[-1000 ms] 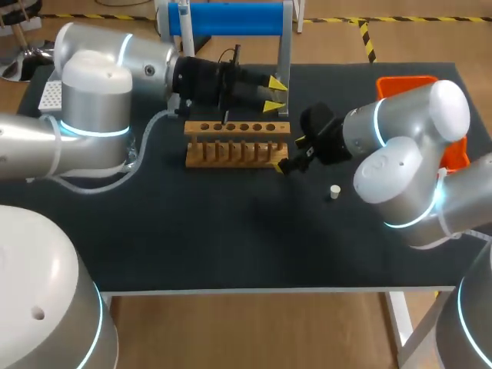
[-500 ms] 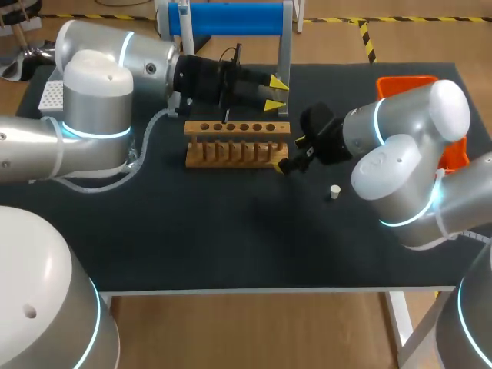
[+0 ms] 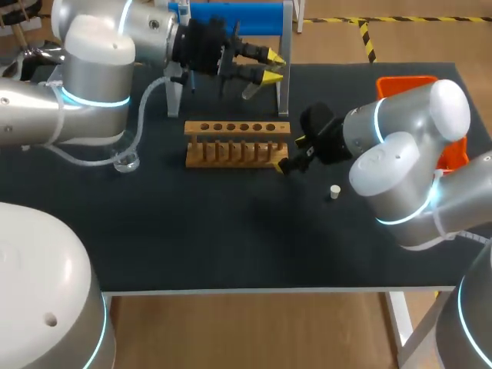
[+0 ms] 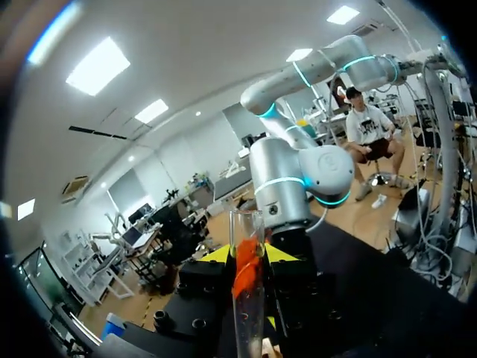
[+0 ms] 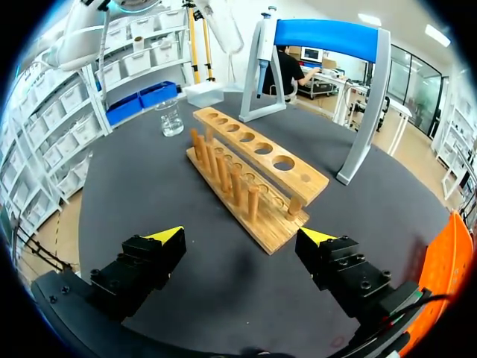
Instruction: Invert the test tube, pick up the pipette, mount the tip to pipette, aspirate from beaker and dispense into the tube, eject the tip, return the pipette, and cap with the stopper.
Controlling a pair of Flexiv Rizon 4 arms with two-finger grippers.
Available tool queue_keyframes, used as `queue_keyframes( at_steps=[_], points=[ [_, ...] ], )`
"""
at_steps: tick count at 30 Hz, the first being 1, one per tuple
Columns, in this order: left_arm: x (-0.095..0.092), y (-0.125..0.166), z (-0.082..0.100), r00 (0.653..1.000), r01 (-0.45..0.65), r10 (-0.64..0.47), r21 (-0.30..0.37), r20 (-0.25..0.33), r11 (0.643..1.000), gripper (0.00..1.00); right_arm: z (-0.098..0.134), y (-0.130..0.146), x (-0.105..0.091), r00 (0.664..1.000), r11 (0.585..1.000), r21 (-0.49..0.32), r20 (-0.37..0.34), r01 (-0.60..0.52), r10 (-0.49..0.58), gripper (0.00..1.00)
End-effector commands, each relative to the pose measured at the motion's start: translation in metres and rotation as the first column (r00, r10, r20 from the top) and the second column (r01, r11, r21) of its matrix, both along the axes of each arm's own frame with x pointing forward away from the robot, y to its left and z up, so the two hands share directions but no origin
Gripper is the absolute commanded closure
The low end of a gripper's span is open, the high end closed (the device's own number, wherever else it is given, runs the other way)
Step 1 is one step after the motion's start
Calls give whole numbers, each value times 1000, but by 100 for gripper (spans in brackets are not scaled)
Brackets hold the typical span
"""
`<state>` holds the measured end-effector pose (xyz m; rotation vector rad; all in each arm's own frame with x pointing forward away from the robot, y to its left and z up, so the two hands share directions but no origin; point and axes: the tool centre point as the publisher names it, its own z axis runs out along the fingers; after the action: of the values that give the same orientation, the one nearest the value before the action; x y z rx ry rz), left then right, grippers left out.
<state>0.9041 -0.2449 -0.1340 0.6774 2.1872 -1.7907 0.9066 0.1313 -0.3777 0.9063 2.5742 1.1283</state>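
- The left gripper [image 3: 270, 67] hangs above the back of the table [image 3: 231, 246], just in front of the blue stand [image 3: 231, 15].
- In the left wrist view, its two fingers press on a clear glass test tube [image 4: 247, 313] from either side. They are closed to the tube's width and nothing else is between them.
- The test tube runs out past the yellow tips, with its open rim at the end farthest from the wrist. An orange patch shows through the glass, and I cannot tell what it is.
- The right gripper [image 5: 240, 246] sits low over the table with its fingers spread wide and nothing in its grasp.
- Just ahead of the right gripper is the near end of a wooden rack [image 5: 253, 175]. The rack has a row of round holes along the top and pegs along the side.
- Beyond the rack from the right gripper, a white pipette [image 5: 262, 37] hangs on the blue stand.
- A glass beaker [image 5: 170, 118] stands past the far end of the rack.
- A small white stopper [image 3: 334, 191] lies on the table beside the right arm, apart from the rack.
- An orange tray [image 3: 407, 83] sits behind the right arm.
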Motion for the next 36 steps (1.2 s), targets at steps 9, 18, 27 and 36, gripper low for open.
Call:
queue_keyframes(
  at_steps=[9, 18, 27, 36],
  points=[
    [7, -1, -10, 996, -48, 49, 18, -68, 999, 100, 0, 0, 0, 1000, 1000, 0, 0, 0, 0, 0],
    [7, -1, -10, 996, -48, 49, 18, -68, 999, 100, 1, -2, 0, 1000, 1000, 8, 8, -4, 4, 0],
    [7, -1, -10, 996, -48, 49, 18, -68, 999, 100, 3, -9, 2, 999, 999, 36, 32, -18, 17, 0],
    [7, -1, -10, 996, -48, 49, 18, -68, 999, 100, 2, -18, 2, 998, 997, 63, 44, -39, 36, 0]
  ],
)
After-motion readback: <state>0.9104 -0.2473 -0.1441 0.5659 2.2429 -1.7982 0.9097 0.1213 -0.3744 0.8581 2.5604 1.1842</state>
